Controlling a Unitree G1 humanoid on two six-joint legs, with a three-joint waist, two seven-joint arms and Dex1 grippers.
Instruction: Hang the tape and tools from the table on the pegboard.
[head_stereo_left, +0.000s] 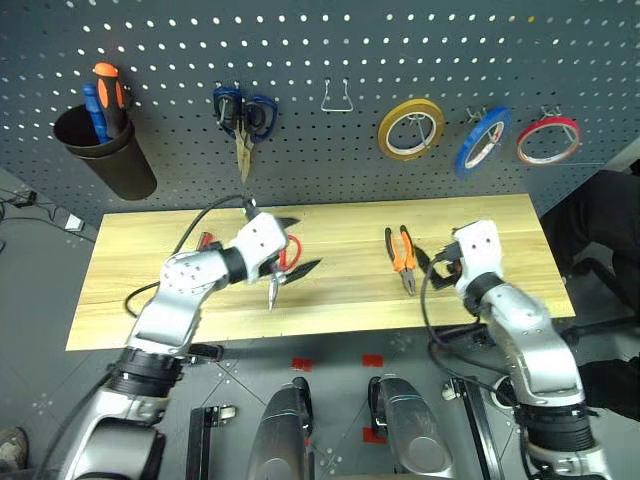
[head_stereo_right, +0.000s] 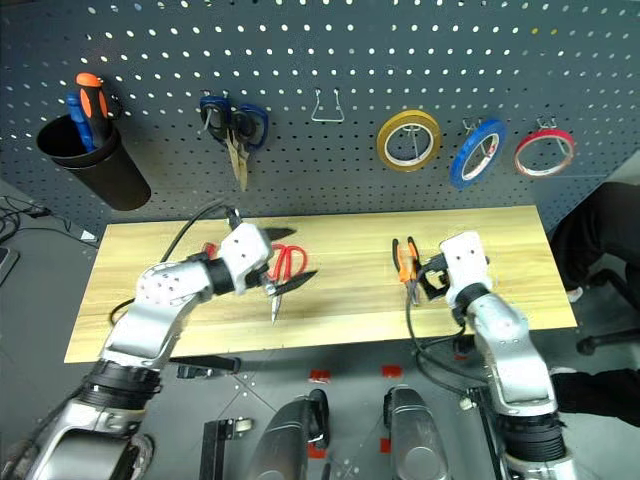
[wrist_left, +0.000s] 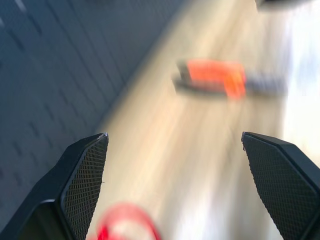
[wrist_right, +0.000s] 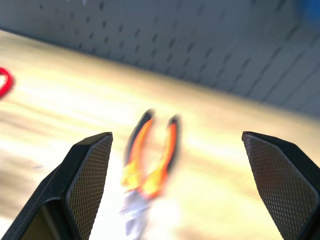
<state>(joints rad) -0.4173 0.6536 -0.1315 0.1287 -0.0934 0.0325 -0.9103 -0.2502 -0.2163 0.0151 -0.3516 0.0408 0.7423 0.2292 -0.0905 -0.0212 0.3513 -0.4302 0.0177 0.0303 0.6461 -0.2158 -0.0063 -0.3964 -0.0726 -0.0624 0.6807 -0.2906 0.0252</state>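
The blue tape (head_stereo_left: 482, 141) hangs on a hook of the pegboard (head_stereo_left: 320, 50), between a yellow roll and a red roll. Red-handled scissors (head_stereo_left: 290, 256) lie on the table (head_stereo_left: 340, 300), their blades pointing toward the front edge. My left gripper (head_stereo_left: 297, 246) hovers open right over their handles, and one red loop (wrist_left: 125, 222) shows between its fingers. A bit of the red screwdriver (head_stereo_left: 205, 240) peeks out behind my left arm. The orange-and-black pliers (head_stereo_left: 402, 258) lie mid-right. My right gripper (head_stereo_left: 440, 262) stands open just right of them, with the pliers (wrist_right: 150, 165) ahead between its fingers.
A black cup (head_stereo_left: 105, 150) at the pegboard's left holds an orange and a blue screwdriver. Blue-handled scissors (head_stereo_left: 243, 115) hang beside an empty wire hook (head_stereo_left: 336, 98). The yellow roll (head_stereo_left: 410, 128) and red roll (head_stereo_left: 548, 139) hang at the right.
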